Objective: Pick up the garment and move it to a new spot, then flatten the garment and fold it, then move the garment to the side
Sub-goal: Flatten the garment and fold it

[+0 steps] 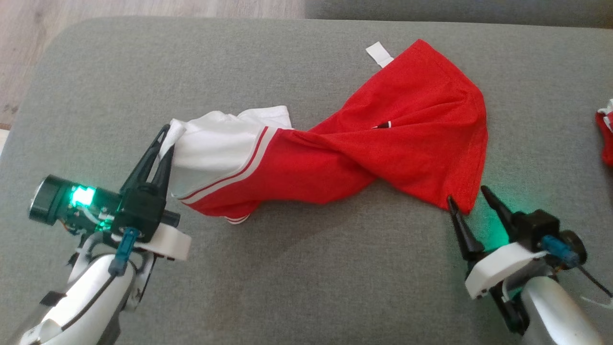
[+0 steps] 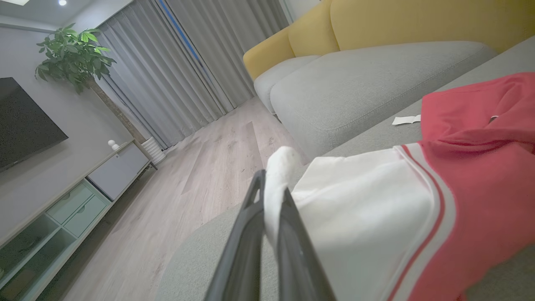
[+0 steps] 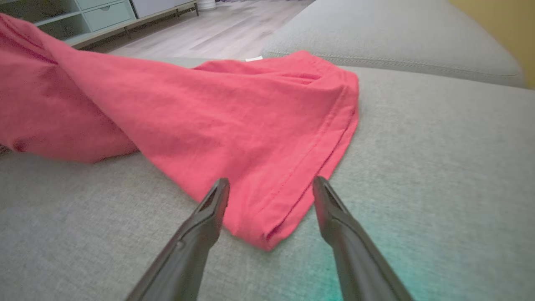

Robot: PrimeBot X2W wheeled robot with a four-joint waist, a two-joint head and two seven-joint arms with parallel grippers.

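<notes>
No text, number or brand can be read anywhere. The white tag [image 1: 380, 53], lying on the grey cushion [image 1: 306, 268] near its far edge and touching the red garment [image 1: 421, 96], looks blank in the head view and the left wrist view. A small dark-and-white mark [image 1: 381, 126] sits in a fold near the middle of the garment's red part, but it is too small and too creased to make out as letters or a logo.

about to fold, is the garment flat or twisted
Twisted, not flat. The garment is wrung at its middle; the left gripper pinches its white end, and the open right gripper straddles a red corner.
</notes>
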